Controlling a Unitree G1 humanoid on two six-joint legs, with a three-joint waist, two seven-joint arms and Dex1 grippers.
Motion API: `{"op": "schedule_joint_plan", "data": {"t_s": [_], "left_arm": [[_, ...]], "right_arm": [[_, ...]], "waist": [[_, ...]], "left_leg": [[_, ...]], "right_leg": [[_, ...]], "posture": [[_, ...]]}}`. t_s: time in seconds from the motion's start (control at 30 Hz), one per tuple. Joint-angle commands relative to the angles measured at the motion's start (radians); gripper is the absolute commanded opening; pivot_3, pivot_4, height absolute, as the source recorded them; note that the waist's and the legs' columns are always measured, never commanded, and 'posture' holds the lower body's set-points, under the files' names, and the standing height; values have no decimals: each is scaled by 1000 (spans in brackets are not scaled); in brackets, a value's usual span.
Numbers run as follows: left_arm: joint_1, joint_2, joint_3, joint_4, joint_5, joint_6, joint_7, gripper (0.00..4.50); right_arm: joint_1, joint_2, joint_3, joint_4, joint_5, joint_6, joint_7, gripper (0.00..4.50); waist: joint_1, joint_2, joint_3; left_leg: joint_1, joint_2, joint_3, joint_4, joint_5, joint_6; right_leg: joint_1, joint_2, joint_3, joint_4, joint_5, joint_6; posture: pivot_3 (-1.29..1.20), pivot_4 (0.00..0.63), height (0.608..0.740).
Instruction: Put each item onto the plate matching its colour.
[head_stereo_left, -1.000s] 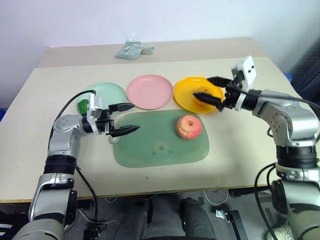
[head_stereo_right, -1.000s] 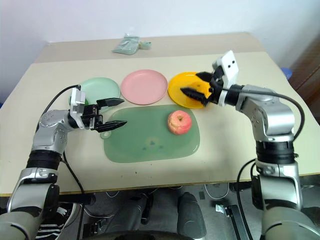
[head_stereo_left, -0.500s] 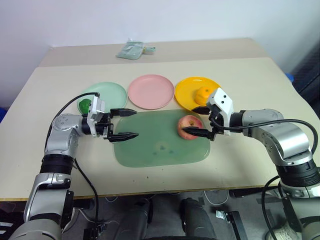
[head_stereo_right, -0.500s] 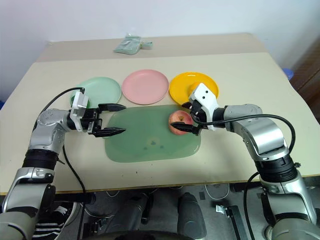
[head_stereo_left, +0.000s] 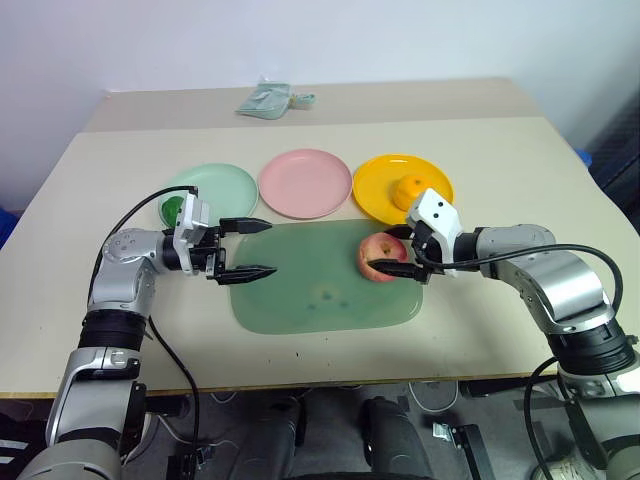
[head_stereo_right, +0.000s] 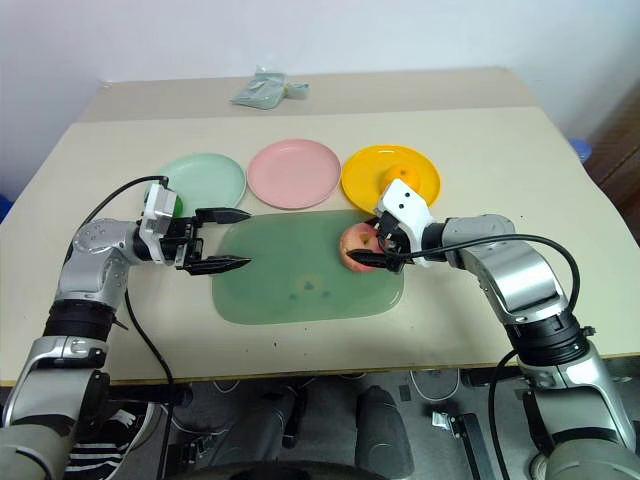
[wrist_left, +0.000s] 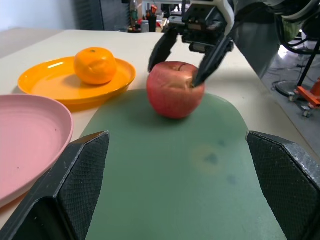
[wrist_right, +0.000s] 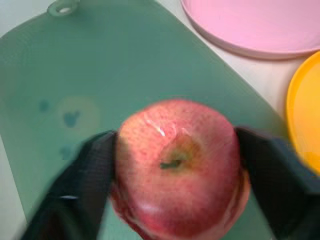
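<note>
Red-pink and faintly speckled, with a glossy highlight near its stem dimple, the round apple (head_stereo_left: 381, 257) sits on the right part of the large pale green rounded-rectangle cutting mat (head_stereo_left: 320, 290), and the right gripper (head_stereo_left: 393, 255) has its two black fingers closed against the apple's sides, one finger on each flank as the right wrist view shows. The step in hand looks like the pick of this last unsorted fruit: the small round orange (head_stereo_left: 410, 187) already lies on the yellow-orange plastic plate (head_stereo_left: 380, 195), and the dark green bumpy fruit (head_stereo_left: 172, 208) rests on the pale mint green plate (head_stereo_left: 215, 183). Next, I judge, the apple must be lifted clear of the mat and carried across to the empty pink round plate (head_stereo_left: 304, 182), which lies just beyond the mat's far edge, between the other two. The left gripper (head_stereo_left: 252, 248) hovers over the mat's left end, jaws spread wide and holding nothing.
</note>
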Motion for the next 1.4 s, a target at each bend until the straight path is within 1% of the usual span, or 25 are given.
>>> {"op": "schedule_joint_plan", "data": {"t_s": [0.03,0.17,0.27,0.4,0.57,0.6,0.67,0.77,0.93,1.03,1.1,1.17,1.27,1.4], "left_arm": [[-3,6,12,-31,-9,-16,4,4500],[-13,0,22,-10,-1,-42,31,4500],[-25,-12,39,17,1,-72,80,4500],[-57,-16,43,85,62,-115,215,4500],[-61,-27,68,107,57,-118,310,4500],[-48,-29,69,99,60,-130,319,4500],[-30,-31,70,87,65,-152,326,4500],[-6,-37,71,62,56,-129,339,4500],[8,-41,66,35,56,-120,351,4500],[11,-39,66,21,54,-115,354,4500],[13,-37,69,10,53,-105,360,4500],[15,-36,68,3,54,-103,363,4500],[16,-38,67,-5,51,-100,360,4500],[5,-36,69,-3,42,-94,347,4500]], "right_arm": [[6,-14,0,-10,-17,-17,2,2723],[-20,8,-25,-11,7,-12,-2,2723],[-88,62,-52,3,39,-1,-24,2723],[-201,151,-24,100,-14,-78,-71,2723],[-347,299,37,346,-129,-250,-150,2723],[-387,349,36,419,-141,-292,-174,2723],[-440,412,28,523,-160,-352,-199,2723],[-548,508,27,770,-225,-505,-281,2723],[-634,582,19,1046,-280,-677,-336,2723],[-662,618,-9,1193,-280,-728,-357,2723],[-662,631,-14,1264,-291,-751,-358,3747],[-663,637,-10,1308,-308,-772,-357,4476],[-669,639,-24,1323,-313,-795,-353,4476],[-692,626,-97,1282,-267,-818,-345,4476]], "waist": [[0,0,0],[0,0,0],[-4,0,0],[-4,0,0],[-6,0,0],[-6,0,0],[-8,0,0],[-15,0,0],[-23,0,0],[-31,0,0],[-33,0,0],[-35,0,0],[-43,0,0],[-56,0,0]], "left_leg": [[0,0,0,0,0,0],[0,0,0,0,0,0],[0,0,0,0,0,0],[0,1,0,0,0,0],[0,2,0,0,0,0],[0,2,0,-1,0,0],[0,3,1,-1,0,-1],[0,4,1,-2,1,-2],[0,6,-1,-4,3,-5],[1,6,-1,-5,3,-5],[1,7,0,-6,3,-6],[1,7,0,-7,4,-7],[1,7,0,-9,5,-8],[2,8,0,-12,6,-10]], "right_leg": [[0,0,0,0,0,0],[0,0,0,0,0,0],[0,0,0,0,0,0],[-1,1,1,0,0,0],[-1,2,1,0,1,-1],[-1,3,1,0,1,-1],[-2,3,1,1,2,-2],[-3,5,2,1,2,-3],[-3,8,2,1,3,-5],[-3,8,2,1,4,-5],[-4,9,2,1,4,-6],[-5,9,3,2,4,-6],[-6,10,4,2,4,-7],[-7,10,4,2,4,-7]], "posture": [[0,150,740],[0,150,740],[0,150,740],[0,150,740],[0,150,740],[0,150,740],[0,150,740],[0,150,740],[0,150,740],[0,150,740],[0,150,740],[0,150,740],[0,150,740],[0,150,740]]}}
